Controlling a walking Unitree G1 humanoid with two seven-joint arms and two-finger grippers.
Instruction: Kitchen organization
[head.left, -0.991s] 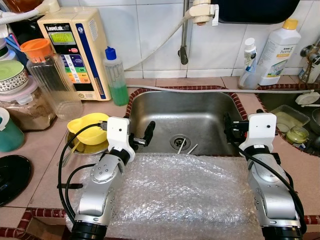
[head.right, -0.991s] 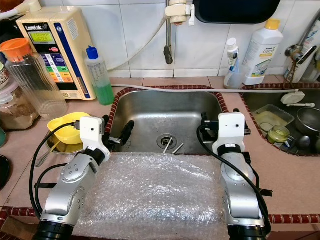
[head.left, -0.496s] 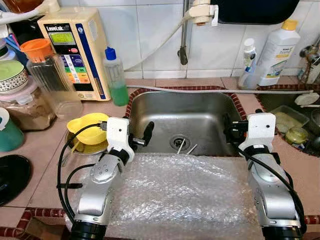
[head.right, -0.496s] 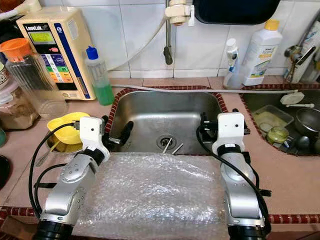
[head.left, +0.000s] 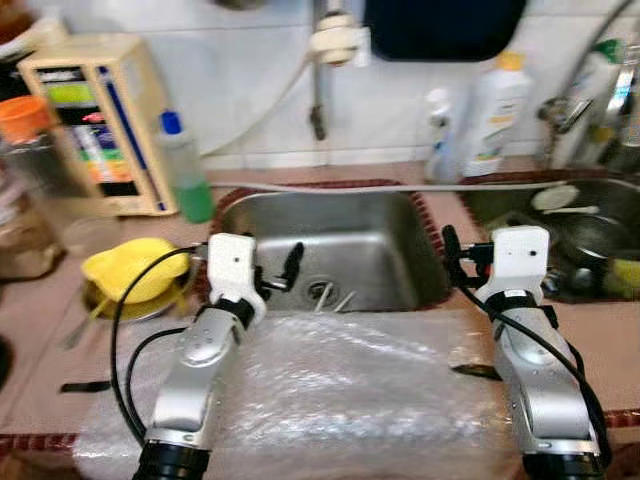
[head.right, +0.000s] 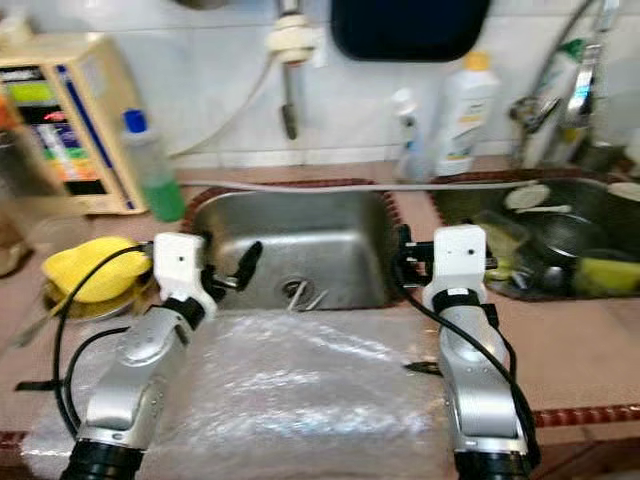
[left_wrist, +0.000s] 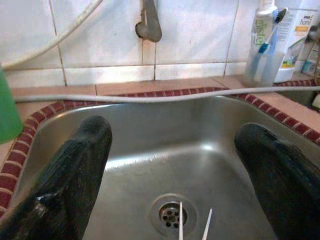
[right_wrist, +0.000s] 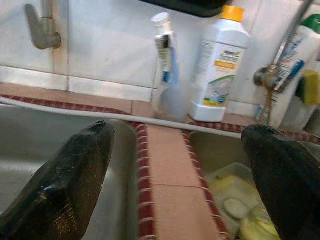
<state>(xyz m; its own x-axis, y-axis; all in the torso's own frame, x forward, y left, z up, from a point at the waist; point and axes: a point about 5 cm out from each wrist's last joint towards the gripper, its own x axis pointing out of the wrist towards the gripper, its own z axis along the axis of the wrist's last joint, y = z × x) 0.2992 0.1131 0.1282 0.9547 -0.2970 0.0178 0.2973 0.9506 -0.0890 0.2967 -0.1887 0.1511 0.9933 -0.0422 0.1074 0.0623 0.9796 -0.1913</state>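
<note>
Now both hands are hovering at the sink (head.left: 340, 235) in mid-frame, fingers spread wide, holding nothing. Left hand (head.left: 280, 275) is sitting over the basin's left rim, right hand (head.left: 452, 262) over its right rim. Bubble wrap (head.left: 350, 385) is lying on the table (head.left: 600, 345) below them, under both arms.

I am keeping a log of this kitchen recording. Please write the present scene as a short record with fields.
place: tiled counter with steel sink
left gripper: open, over sink's left edge
right gripper: open, at sink's right edge
in sink: two thin sticks by the drain
front of sink: bubble wrap spread on the counter
left of sink: green bottle, yellow bowl
behind, right: white bottle
picture: blurred
</note>
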